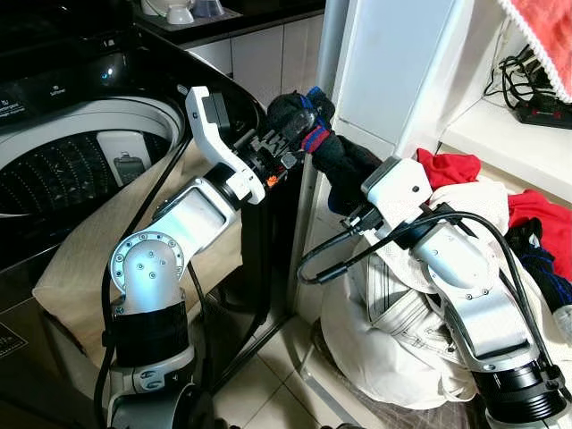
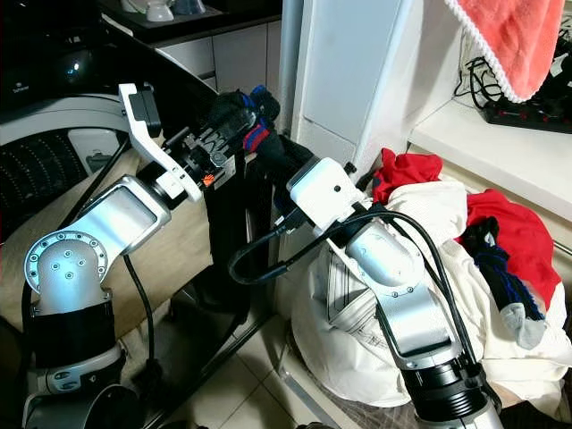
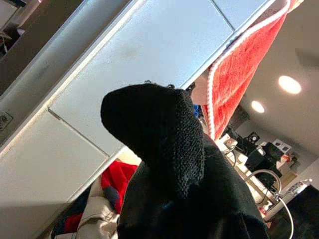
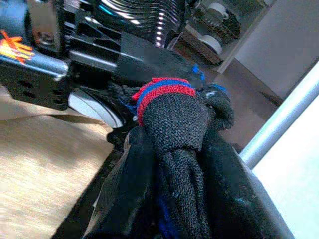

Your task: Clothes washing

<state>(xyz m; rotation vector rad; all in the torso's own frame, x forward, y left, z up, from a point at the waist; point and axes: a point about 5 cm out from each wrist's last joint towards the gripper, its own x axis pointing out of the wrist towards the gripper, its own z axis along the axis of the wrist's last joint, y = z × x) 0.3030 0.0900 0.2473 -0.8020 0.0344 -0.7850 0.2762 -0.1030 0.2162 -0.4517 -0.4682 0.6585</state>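
Observation:
A black sock (image 1: 304,121) with a red and blue striped cuff hangs in the air between the washing machine (image 1: 54,89) and a white cabinet (image 1: 393,63). My left gripper (image 1: 288,136) is shut on its upper end, and in the left wrist view the sock (image 3: 159,149) covers the fingers. Just below and to the right, my right gripper (image 1: 344,183) is shut on the sock's lower part. In the right wrist view the black fingers (image 4: 130,169) press both sides of the sock (image 4: 172,117) under the cuff.
The top-loader's drum (image 1: 63,170) stands open at the left, with a beige cloth (image 1: 89,259) draped over its front rim. A pile of white (image 1: 393,331) and red clothes (image 1: 536,214) lies at the right. A red towel (image 2: 518,36) hangs above a power strip (image 1: 541,109).

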